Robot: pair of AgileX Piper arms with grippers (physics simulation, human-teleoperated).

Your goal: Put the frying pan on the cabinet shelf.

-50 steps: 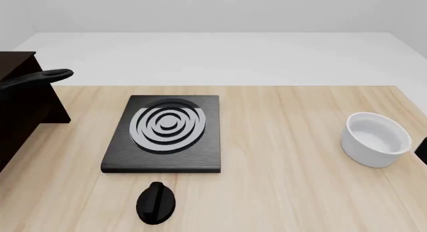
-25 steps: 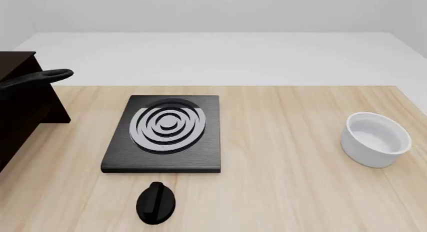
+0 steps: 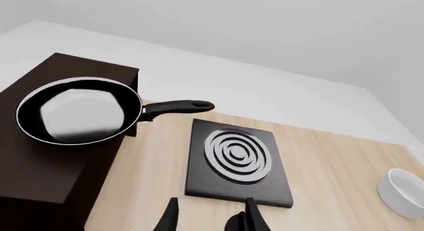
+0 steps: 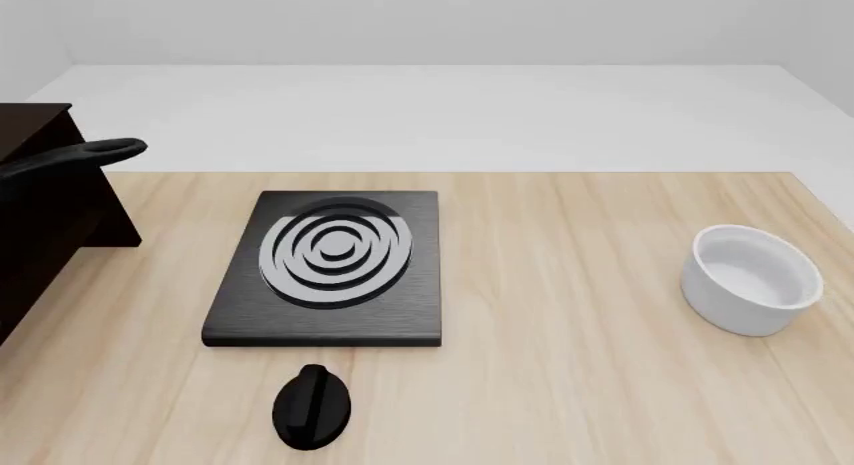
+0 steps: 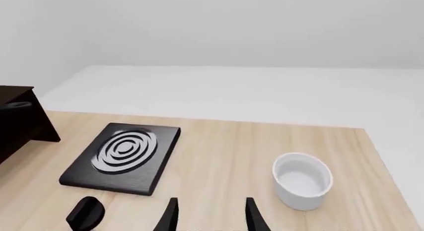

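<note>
The frying pan (image 3: 78, 110) rests flat on top of the dark brown cabinet (image 3: 39, 171), its long handle (image 3: 176, 107) sticking out past the cabinet's edge over the table. In the front view only the handle (image 4: 74, 157) shows, above the cabinet (image 4: 40, 225) at the far left. My left gripper (image 3: 210, 220) is open and empty, well back from the pan. My right gripper (image 5: 210, 217) is open and empty, above the table's near side. Neither gripper shows in the front view.
A black square stove plate (image 4: 331, 265) with grey rings lies left of the table's middle. A small black knob (image 4: 311, 407) lies in front of it. A white bowl (image 4: 751, 278) stands at the right, near the table's edge.
A dark piece of the right arm at the front view's right edge one second ago has gone out of view. Nothing else has moved.
</note>
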